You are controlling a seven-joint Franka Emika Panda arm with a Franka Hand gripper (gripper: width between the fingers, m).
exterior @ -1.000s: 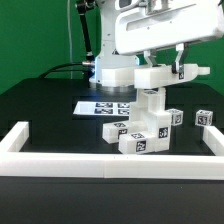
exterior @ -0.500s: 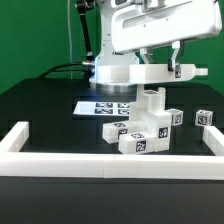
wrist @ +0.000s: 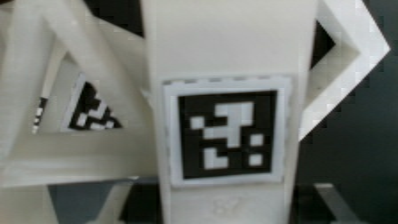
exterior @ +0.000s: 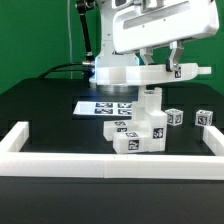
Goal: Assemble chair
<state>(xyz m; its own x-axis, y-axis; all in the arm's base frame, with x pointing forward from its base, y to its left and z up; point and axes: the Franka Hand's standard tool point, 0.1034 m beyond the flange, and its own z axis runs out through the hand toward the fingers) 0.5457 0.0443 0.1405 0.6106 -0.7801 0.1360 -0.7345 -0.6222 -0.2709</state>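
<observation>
My gripper [exterior: 160, 60] hangs under the big white hand and is shut on a white chair part [exterior: 150, 73], a flat tagged piece held level above the table. Beneath it a short upright piece [exterior: 150, 101] rises from a cluster of tagged white chair blocks [exterior: 137, 136]. Whether the held part touches the upright I cannot tell. In the wrist view a white bar with a black-and-white tag [wrist: 222, 130] fills the middle and runs down between my gripper [wrist: 224, 212]. Angled white chair parts [wrist: 54, 110] stand beside it.
Two loose tagged blocks [exterior: 175, 117] [exterior: 204, 117] lie at the exterior view's right. The marker board [exterior: 100, 107] lies behind the cluster. White border rails run along the front [exterior: 110, 164], left [exterior: 14, 136] and right [exterior: 217, 140]. The robot base [exterior: 108, 66] stands at the back.
The held part and the cluster of blocks below it have shifted a little toward the exterior view's left. The grip has stayed shut.
</observation>
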